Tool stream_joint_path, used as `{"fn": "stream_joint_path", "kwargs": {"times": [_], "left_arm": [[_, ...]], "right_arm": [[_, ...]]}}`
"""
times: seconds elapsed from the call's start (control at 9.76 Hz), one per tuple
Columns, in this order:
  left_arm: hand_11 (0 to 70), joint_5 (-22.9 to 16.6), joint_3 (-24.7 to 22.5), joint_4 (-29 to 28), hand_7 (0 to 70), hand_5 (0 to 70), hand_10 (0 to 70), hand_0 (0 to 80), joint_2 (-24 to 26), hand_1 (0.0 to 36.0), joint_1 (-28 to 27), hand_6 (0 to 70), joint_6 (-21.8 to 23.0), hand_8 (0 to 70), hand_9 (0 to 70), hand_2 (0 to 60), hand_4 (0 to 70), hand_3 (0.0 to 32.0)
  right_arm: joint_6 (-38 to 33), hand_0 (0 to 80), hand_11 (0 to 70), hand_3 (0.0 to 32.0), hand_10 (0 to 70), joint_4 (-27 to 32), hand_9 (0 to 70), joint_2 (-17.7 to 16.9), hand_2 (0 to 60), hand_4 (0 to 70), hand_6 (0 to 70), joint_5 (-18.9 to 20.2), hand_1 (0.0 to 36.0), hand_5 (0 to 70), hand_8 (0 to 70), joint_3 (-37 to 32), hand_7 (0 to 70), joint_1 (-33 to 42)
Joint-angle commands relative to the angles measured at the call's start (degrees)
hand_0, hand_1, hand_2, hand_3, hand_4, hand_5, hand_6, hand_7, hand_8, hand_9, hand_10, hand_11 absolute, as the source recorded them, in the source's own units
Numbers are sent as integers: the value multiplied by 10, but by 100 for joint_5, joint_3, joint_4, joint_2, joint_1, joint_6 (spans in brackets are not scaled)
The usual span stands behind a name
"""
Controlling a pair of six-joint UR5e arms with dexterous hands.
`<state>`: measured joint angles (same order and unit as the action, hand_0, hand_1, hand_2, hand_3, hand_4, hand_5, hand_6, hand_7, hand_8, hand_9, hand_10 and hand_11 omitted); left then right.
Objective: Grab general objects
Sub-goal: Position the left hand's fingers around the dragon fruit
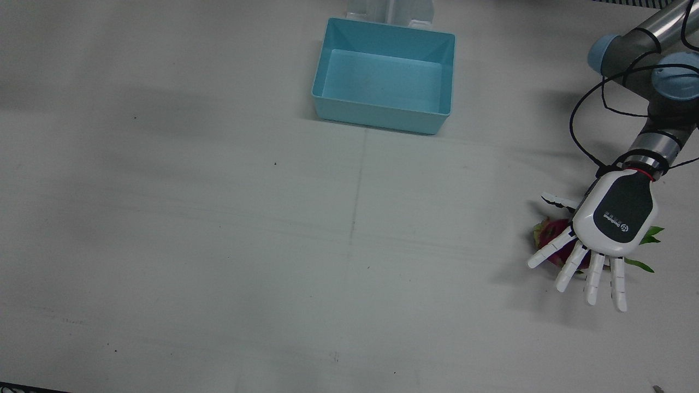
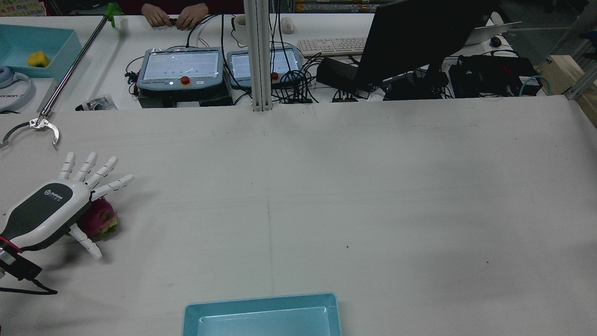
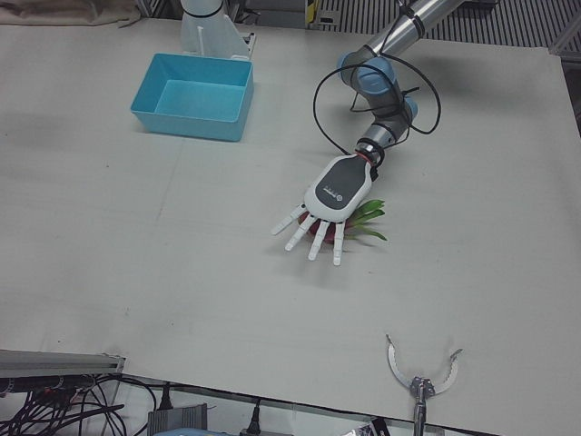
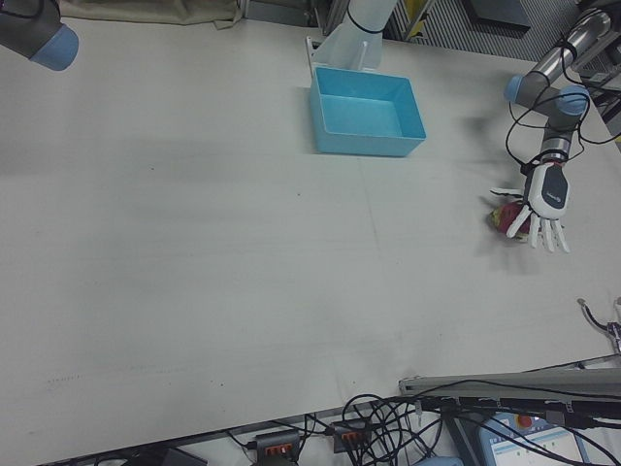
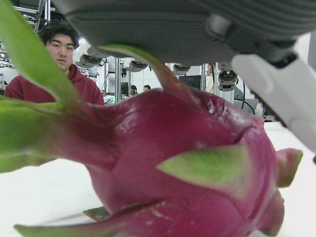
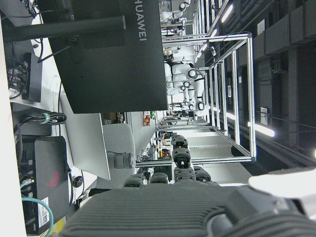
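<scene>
Hovering palm-down over the dragon fruit (image 1: pixel 548 236), the left hand (image 1: pixel 614 218) has its fingers (image 1: pixel 569 266) spread wide and straight, gripping nothing; contact with the fruit is unclear. The fruit lies on the worktop (image 1: pixel 218 245), well apart from the blue bin (image 1: pixel 384 75).

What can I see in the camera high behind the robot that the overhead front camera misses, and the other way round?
Only the rear view shows the operators' desk beyond the table: two control tablets, a keyboard, a dark monitor, a person's hands, and a grabber tool.

Only the front view shows the whole blue bin and the dragon fruit's green leaves.

Both show the left robot hand spread open over the dragon fruit.
</scene>
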<state>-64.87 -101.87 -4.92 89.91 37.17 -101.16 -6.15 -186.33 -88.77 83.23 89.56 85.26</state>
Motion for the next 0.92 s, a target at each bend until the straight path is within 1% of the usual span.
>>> {"fn": "stream_joint_path", "kwargs": {"times": [0.0,0.31,0.61,0.72,0.82], "left_arm": [[0,0,237,-132,0,0,0,537,70,171,-8,0,-53,0,0,0,0,320],[0,0,255,-150,0,0,0,517,71,150,-8,0,-61,0,0,0,0,320],[0,9,273,-150,0,0,0,513,71,140,1,0,-70,0,0,0,0,320],[0,27,273,-150,18,1,0,513,71,133,1,0,-70,0,0,0,0,320],[38,70,281,-193,119,30,20,507,71,118,1,0,-79,17,9,0,16,258]], "right_arm": [[0,0,0,0,0,0,0,0,0,0,0,0,0,0,0,0,0,0],[0,0,0,0,0,0,0,0,0,0,0,0,0,0,0,0,0,0],[0,0,0,0,0,0,0,0,0,0,0,0,0,0,0,0,0,0],[0,0,0,0,0,0,0,0,0,0,0,0,0,0,0,0,0,0],[0,0,0,0,0,0,0,0,0,0,0,0,0,0,0,0,0,0]]}}
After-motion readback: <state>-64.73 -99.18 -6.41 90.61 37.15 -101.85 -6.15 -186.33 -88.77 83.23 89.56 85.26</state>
